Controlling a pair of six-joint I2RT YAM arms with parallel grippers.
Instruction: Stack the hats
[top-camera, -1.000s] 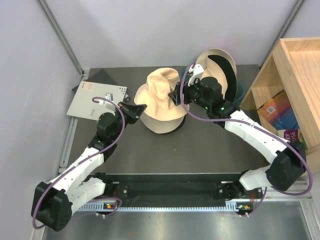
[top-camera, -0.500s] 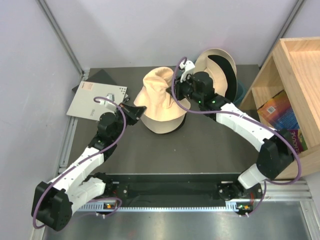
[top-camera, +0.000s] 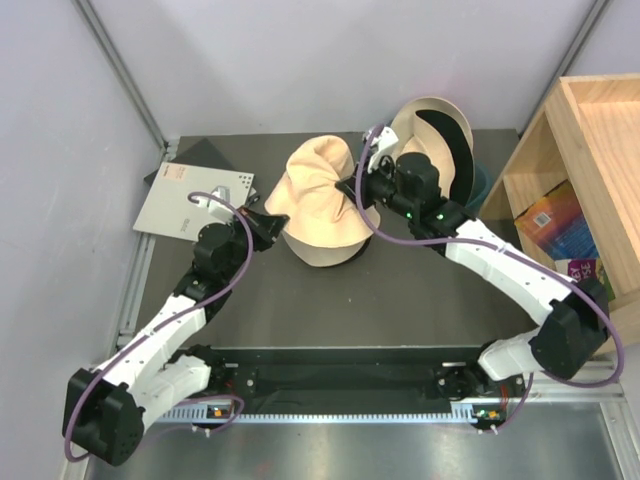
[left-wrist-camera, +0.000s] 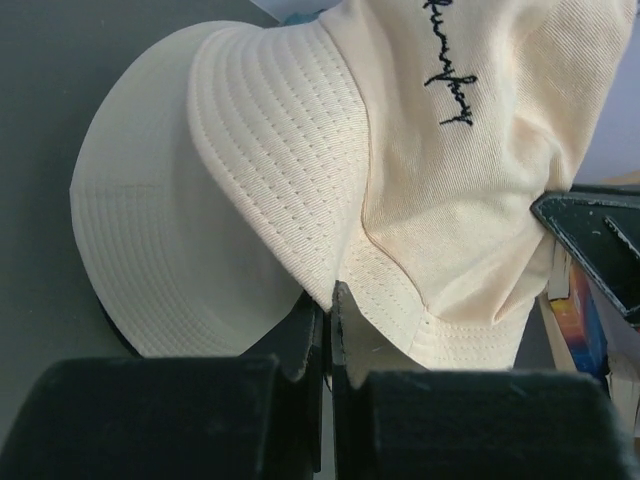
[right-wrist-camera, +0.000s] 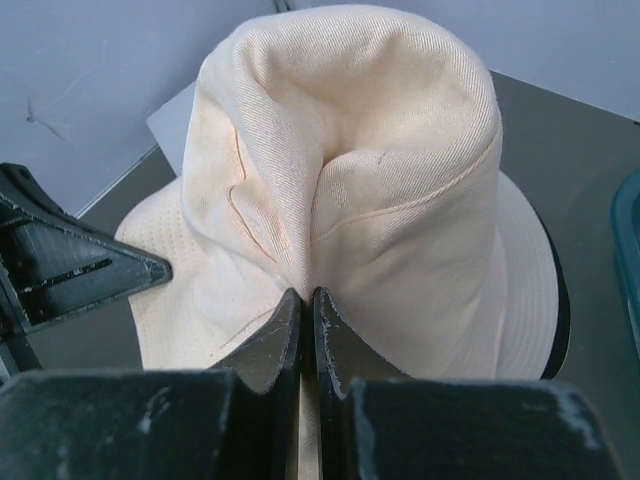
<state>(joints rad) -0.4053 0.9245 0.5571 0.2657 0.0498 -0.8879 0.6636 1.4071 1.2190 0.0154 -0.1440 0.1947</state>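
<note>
A cream hat with black script on its crown lies over a second cream hat mid-table; a black edge shows beneath them. My left gripper is shut on the top hat's stitched brim at its left side. My right gripper is shut on a fold of that hat's crown, which stands up pinched. Behind the right arm, a cream hat with black lining is tipped up at the back right.
A teal tub peeks out beside the black-lined hat. A wooden shelf holding books stands at the right. A white sheet over a dark board lies at the back left. Grey walls close the back and left.
My right gripper has closed on the top hat's crown, and the crown has bunched up and leaned left. The left gripper has kept its hold on the brim.
</note>
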